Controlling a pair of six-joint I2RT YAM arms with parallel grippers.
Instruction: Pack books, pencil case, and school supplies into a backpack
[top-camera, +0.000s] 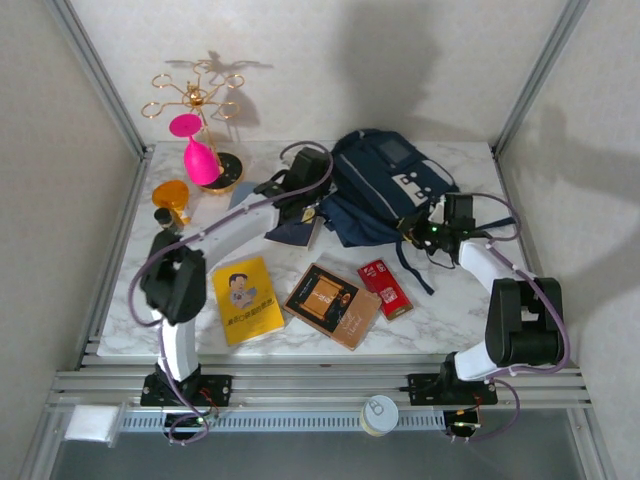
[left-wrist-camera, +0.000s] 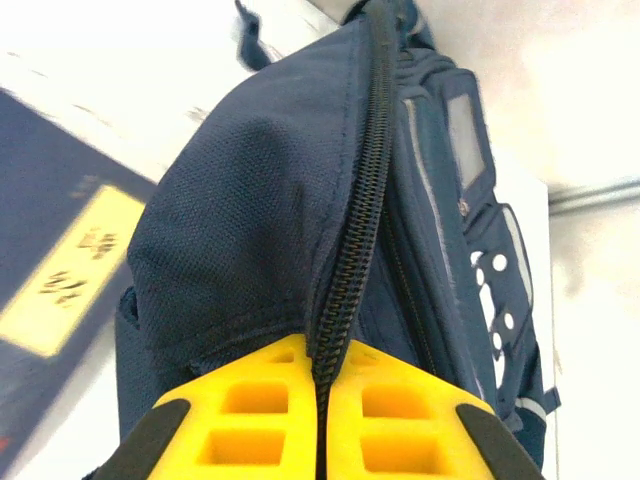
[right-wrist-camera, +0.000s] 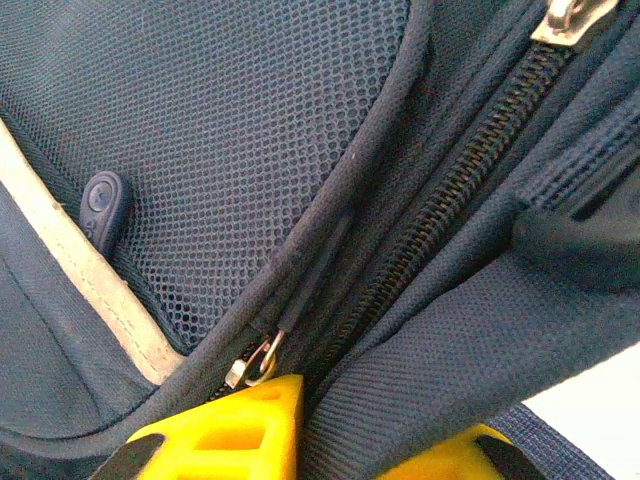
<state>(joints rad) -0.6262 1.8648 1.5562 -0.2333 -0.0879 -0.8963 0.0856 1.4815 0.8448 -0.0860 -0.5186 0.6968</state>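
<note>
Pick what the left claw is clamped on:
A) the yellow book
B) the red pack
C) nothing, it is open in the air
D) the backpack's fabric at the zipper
D: in the left wrist view the left claw is shut on the backpack along its zipper, while the yellow book and red pack lie apart on the table.

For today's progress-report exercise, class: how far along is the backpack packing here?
Done: nothing looks packed. In hand: the left gripper and right gripper each pinch the backpack by its closed zipper, probably to open it. Left: the yellow book, brown-black book, red pack and navy book lie on the table.
</note>
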